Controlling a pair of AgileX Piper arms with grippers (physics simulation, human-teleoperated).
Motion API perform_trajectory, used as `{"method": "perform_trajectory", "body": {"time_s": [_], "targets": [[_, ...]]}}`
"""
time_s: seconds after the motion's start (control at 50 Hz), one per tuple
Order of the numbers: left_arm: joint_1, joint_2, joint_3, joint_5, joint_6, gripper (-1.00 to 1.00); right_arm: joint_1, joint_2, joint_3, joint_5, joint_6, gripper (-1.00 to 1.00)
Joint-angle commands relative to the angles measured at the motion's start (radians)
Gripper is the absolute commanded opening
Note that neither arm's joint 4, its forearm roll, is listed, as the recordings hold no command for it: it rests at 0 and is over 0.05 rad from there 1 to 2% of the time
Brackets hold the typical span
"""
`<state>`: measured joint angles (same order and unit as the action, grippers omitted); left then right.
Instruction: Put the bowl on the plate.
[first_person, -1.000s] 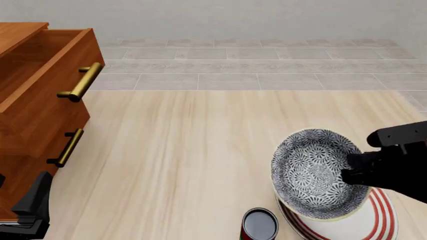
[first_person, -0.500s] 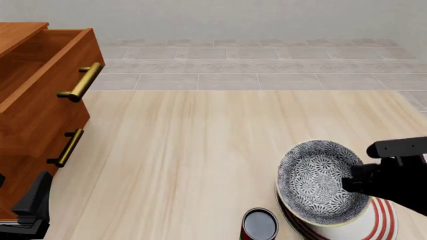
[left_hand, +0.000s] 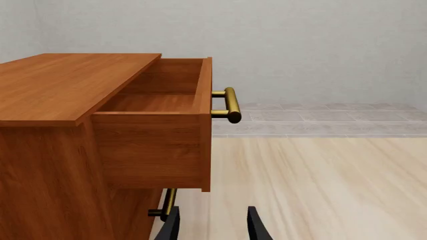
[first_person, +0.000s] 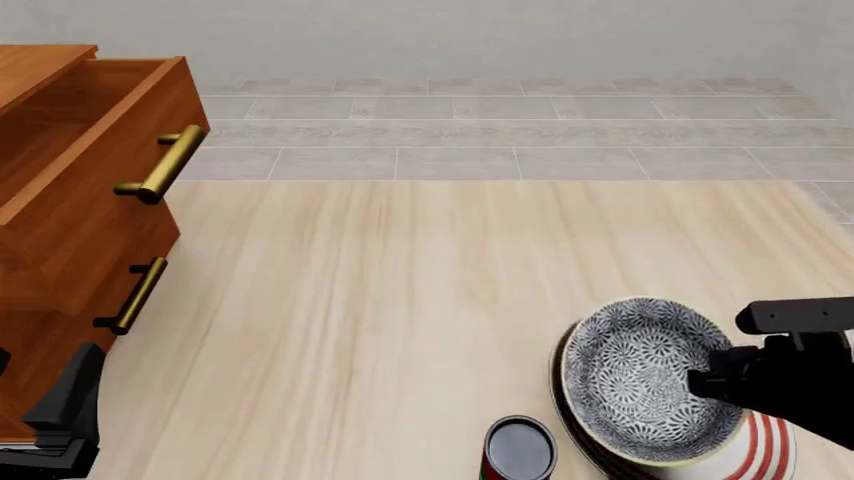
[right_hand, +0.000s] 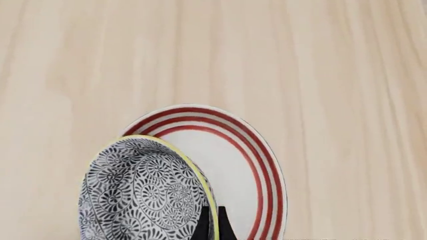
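**Gripping the bowl rim over the red-ringed plate**

Holding the bowl (first_person: 643, 378) by its right-hand rim, the right tool (first_person: 707, 385) sits at the near right corner of the worktop (first_person: 400, 300) in the front view. The right wrist view shows its two dark fingers (right_hand: 202, 225) pinched tight together on the pale yellowish rim, one on each side of the bowl wall. The bowl is tilted, with its patterned inside turned up and toward the left. It lies over the plate (first_person: 761, 445), whose red rings show past the bowl on the near right side and as a thin dark edge on the left. Whether the bowl's base touches the plate cannot be told from these views. In the right wrist view the bowl (right_hand: 143, 192) covers one side of the plate (right_hand: 257, 170), and the plate's white centre and three red rings are bare beside it.

A small dark can (first_person: 518, 448) stands just beside the plate's left edge, at the near border of the front view.

The left tool (left_hand: 212, 225) hangs low at the near left, well apart from the bowl, its two dark fingers spread with a clear gap and nothing between them. It faces a wooden cabinet (left_hand: 60, 150) whose top drawer (left_hand: 160, 130) is pulled out, with a brass handle (left_hand: 228, 105) on its front. A second brass handle (left_hand: 167, 205) shows on the drawer below.
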<state>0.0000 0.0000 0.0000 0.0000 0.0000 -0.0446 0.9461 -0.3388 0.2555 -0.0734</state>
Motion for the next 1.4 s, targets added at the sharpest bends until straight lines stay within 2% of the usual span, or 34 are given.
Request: {"method": "perform_trajectory", "body": {"time_s": [0.02,0.44,0.54,0.56,0.98,1.22,1.4], "targets": [[0.000,0.000,0.000,0.000,0.000,1.00,-0.029,0.025,0.006,-0.031,0.000,-1.00],[0.000,0.000,0.000,0.000,0.000,1.00,-0.049,0.050,0.021,-0.063,-0.017,-1.00],[0.000,0.000,0.000,0.000,0.000,1.00,-0.076,0.057,0.011,-0.065,-0.035,-1.00],[0.000,0.000,0.000,0.000,0.000,1.00,-0.077,0.059,0.011,-0.066,-0.037,1.00],[0.000,0.000,0.000,0.000,0.000,1.00,-0.100,0.009,-0.010,-0.023,-0.056,1.00],[0.000,0.000,0.000,0.000,0.000,1.00,-0.121,-0.008,-0.073,0.014,-0.079,1.00],[0.000,0.000,0.000,0.000,0.000,1.00,-0.122,-0.058,-0.141,0.085,-0.105,1.00]]}}
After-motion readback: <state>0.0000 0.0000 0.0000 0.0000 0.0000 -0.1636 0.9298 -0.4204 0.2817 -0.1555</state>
